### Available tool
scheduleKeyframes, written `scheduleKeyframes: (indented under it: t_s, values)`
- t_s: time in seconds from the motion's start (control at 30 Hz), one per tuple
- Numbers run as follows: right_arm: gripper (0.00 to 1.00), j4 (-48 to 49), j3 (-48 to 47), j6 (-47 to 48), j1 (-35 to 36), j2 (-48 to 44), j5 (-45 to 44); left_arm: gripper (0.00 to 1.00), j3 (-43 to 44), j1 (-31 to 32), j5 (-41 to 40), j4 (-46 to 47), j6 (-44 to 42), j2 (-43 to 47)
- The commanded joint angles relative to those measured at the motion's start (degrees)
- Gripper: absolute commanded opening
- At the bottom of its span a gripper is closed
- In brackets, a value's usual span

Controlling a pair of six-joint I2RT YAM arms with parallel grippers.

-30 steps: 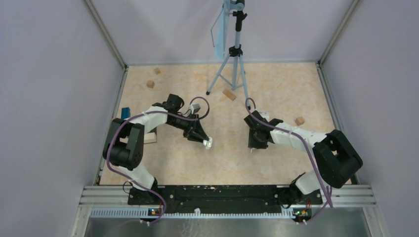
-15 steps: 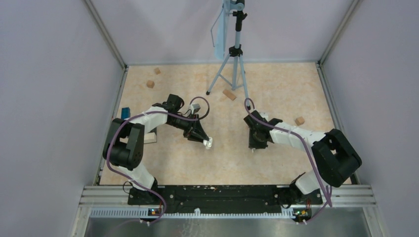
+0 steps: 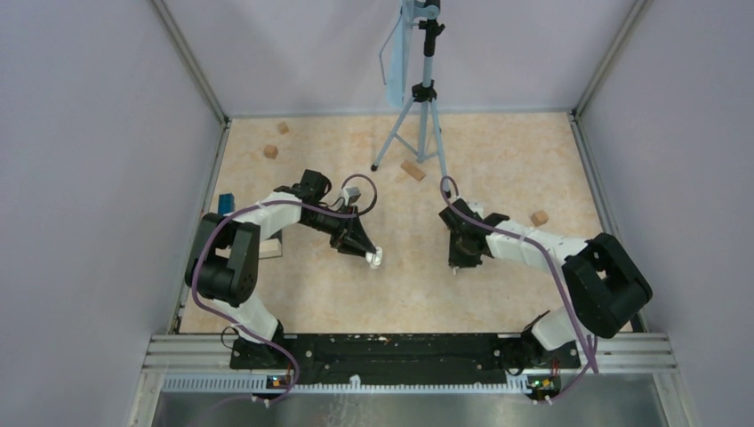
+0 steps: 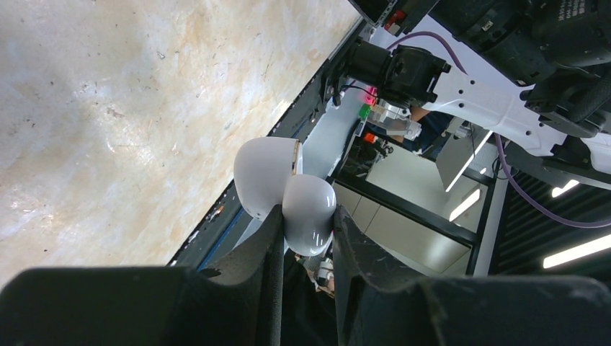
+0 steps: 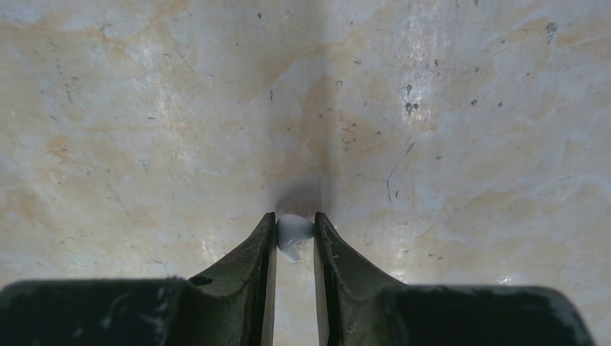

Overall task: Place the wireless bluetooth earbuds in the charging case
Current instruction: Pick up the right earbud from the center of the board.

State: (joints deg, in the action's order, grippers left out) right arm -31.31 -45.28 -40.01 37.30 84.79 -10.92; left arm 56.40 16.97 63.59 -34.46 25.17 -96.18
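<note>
My left gripper is shut on the white charging case, held above the table with its rounded lid hinged open. The case shows as a white speck at the left fingertips in the top view. One tiny white earbud lies on the table between the tips of my right gripper, and both fingers touch its sides. In the top view the right gripper points down at the table, to the right of the case. The earbud shows as a tiny white speck there.
A tripod stands at the back centre. Tan wooden blocks lie near it, at the right and at the back left. A blue object and a pale block sit by the left arm.
The right jaws have narrowed onto the earbud. Both arms stay almost where they were, and the left gripper keeps its hold on the case.
</note>
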Motion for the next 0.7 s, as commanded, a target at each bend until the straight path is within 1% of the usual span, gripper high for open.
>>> scheduleKeyframes:
  t_s: [0.0, 0.07, 0.17, 0.2, 0.37, 0.43, 0.53, 0.67]
  values:
    - [0.14, 3.0, -1.4, 0.8, -0.5, -6.5, -0.4, 0.00, -0.1, 0.2, 2.5, 0.8, -1.2, 0.2]
    - [0.12, 7.3, -0.5, 1.2, -0.5, -12.2, 0.4, 0.00, 0.7, 0.3, 3.9, -0.4, -3.3, 0.5]
    - [0.11, 15.1, 2.1, 2.8, -0.5, -20.3, 1.9, 0.00, 3.7, 0.7, 7.5, -4.6, -9.9, 1.3]
    - [0.10, 18.2, 3.1, 3.5, -0.5, -22.8, 2.4, 0.00, 4.5, 1.1, 7.8, -4.7, -10.5, 2.1]
    - [0.10, 34.2, 8.6, 8.0, -0.4, -33.8, 5.8, 0.00, 5.0, 2.7, 13.7, 3.8, -9.8, 5.8]
    - [0.09, 38.1, 9.8, 9.0, -0.4, -36.2, 6.3, 0.00, 4.9, 3.1, 17.2, 5.4, -10.7, 6.0]
    - [0.09, 40.5, 9.8, 10.0, -0.4, -37.1, 8.0, 0.00, 5.5, 4.1, 21.1, 6.3, -12.2, 4.9]
    - [0.08, 44.8, 11.2, 9.3, -0.3, -36.7, 13.2, 0.00, 10.2, 6.7, 22.8, 1.7, -16.5, 2.1]
